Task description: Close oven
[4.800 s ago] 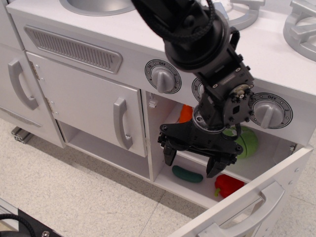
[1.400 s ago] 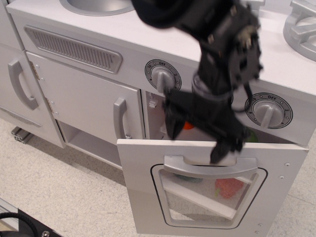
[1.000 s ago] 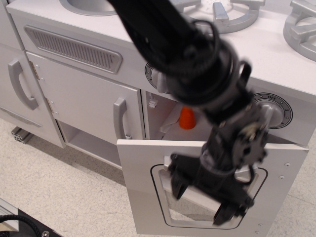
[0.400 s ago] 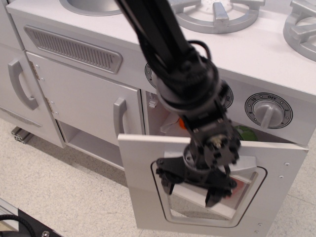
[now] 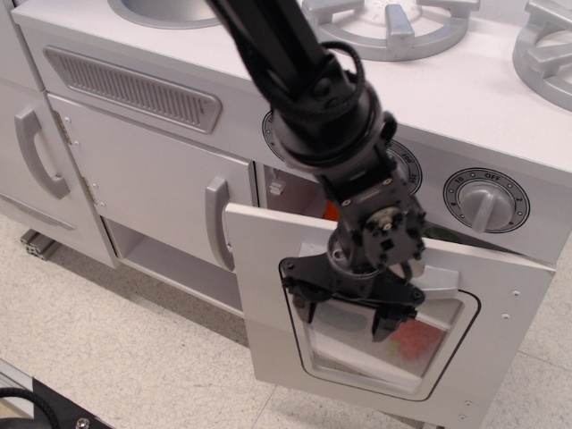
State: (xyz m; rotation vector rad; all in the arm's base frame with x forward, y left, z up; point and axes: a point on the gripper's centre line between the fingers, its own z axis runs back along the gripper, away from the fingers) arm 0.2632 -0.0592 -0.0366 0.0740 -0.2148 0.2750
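The oven (image 5: 268,268) is a light-grey compartment under round dials (image 5: 487,201). Its door, with a rounded clear window (image 5: 357,344) and a grey bar handle (image 5: 438,281), stands nearly shut, with a narrow gap left along its top edge. An orange item shows through that gap. A red item shows blurred behind the window. My black gripper (image 5: 347,317) is open and empty, its fingers (image 5: 384,323) pointing down against the outer face of the door over the window, just below the handle.
A plain cupboard door with a vertical handle (image 5: 217,223) is shut to the left of the oven. A vent grille (image 5: 134,88) sits above it. Burner grates (image 5: 393,22) and a sink rim are on the counter. Speckled floor lies in front.
The oven door has swung sideways from wide open to nearly shut. My gripper is only slightly lower and now over the door's front, and the door has swung closer since the last frame.
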